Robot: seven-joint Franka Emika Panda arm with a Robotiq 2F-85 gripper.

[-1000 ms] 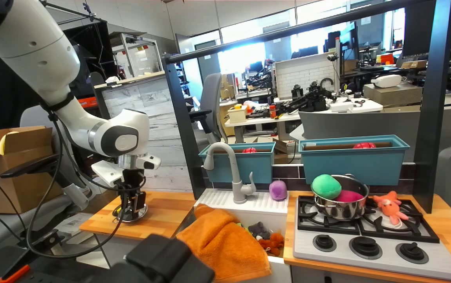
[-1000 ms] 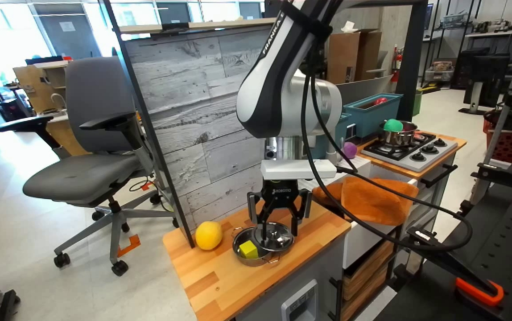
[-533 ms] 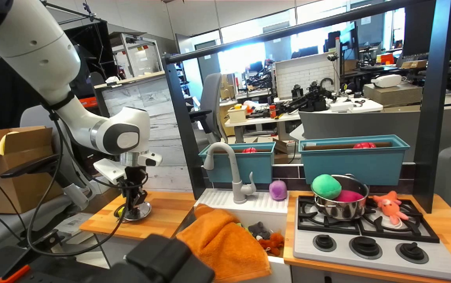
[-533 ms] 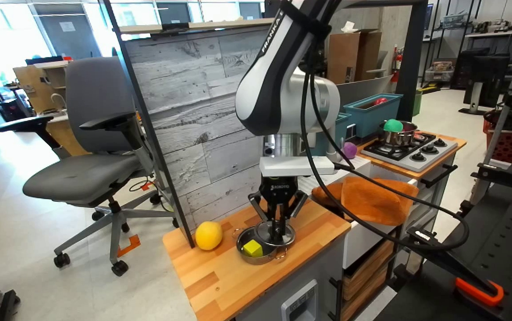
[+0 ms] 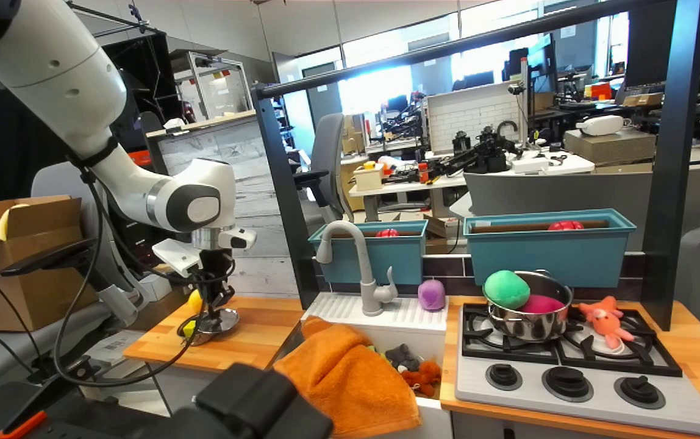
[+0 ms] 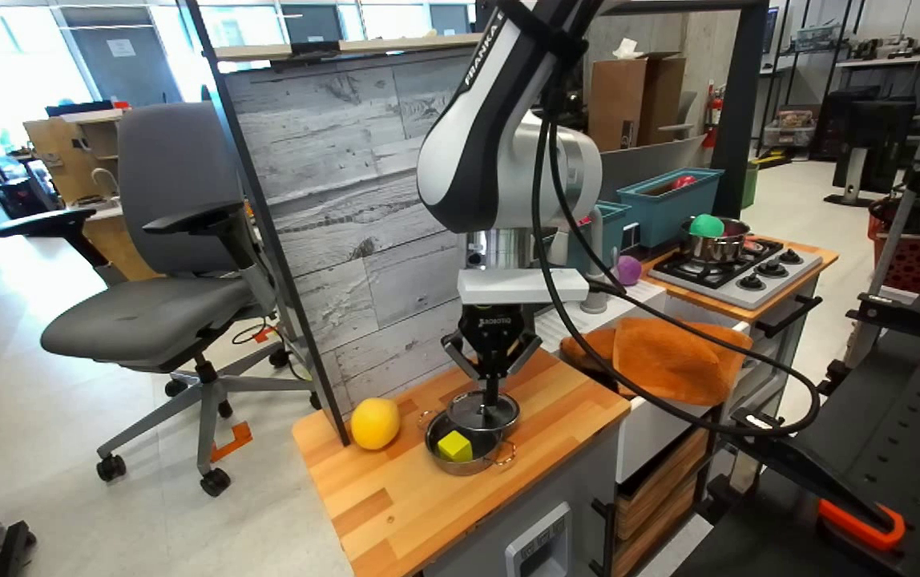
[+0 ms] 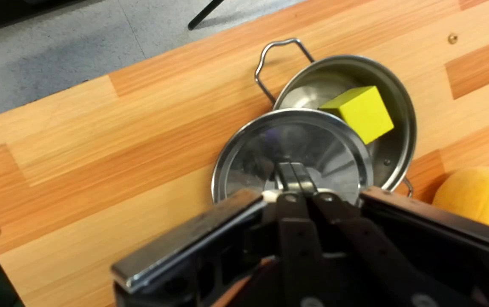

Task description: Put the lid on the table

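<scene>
Silvery metal, the lid [image 7: 291, 143] overlaps the rim of the pot [image 7: 403, 119] in the wrist view, on the side away from the yellow ball [image 7: 478, 200]; whether lid and pot touch cannot be told. The gripper [image 7: 294, 170] has its 2 fingertips together, clamped at the lid's centre. Best is probably a level carry off the pot, then a gentle lowering onto the wooden surface [image 7: 78, 140] beside it. The yellow cube [image 7: 368, 113] inside the pot and the pot's wire handle [image 7: 285, 41] could catch the edge.

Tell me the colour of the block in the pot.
Yellow; the block shows best in the wrist view.
</scene>
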